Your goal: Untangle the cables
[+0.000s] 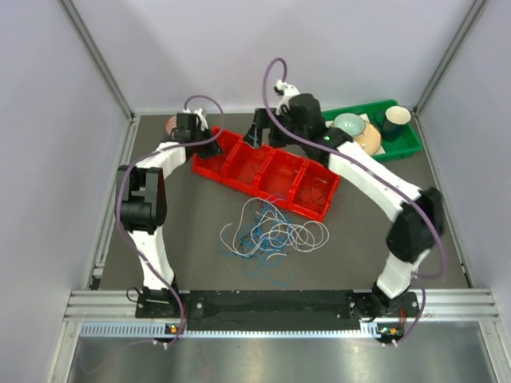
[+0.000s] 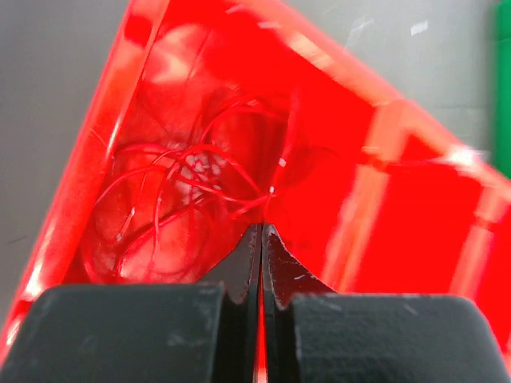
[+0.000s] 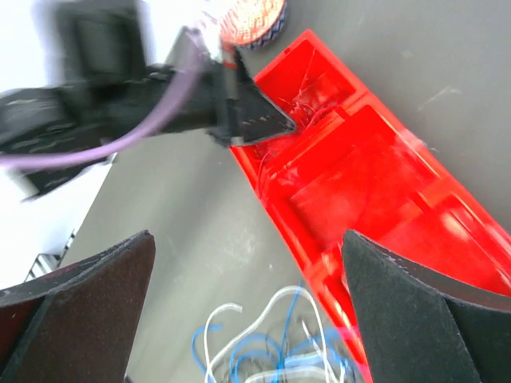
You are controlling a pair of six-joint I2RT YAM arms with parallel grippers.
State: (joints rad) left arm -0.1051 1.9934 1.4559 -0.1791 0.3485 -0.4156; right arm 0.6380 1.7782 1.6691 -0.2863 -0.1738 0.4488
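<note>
Sorting is judged to be the step in hand. A red wire (image 2: 184,191) lies coiled in the end compartment of the red tray (image 2: 415,199), and the left gripper (image 2: 261,231) is pressed fully shut at its edge — whether a strand is pinched cannot be told. The right gripper (image 3: 247,287) is spread wide above the tray, holding nothing. The other cables (image 1: 271,231) — white and blue — lie tangled on the table (image 1: 359,247) just in front of the tray. Next, a single loop would need to be picked from that heap.

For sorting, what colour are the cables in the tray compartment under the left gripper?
The cables are red; left wrist view.
</note>
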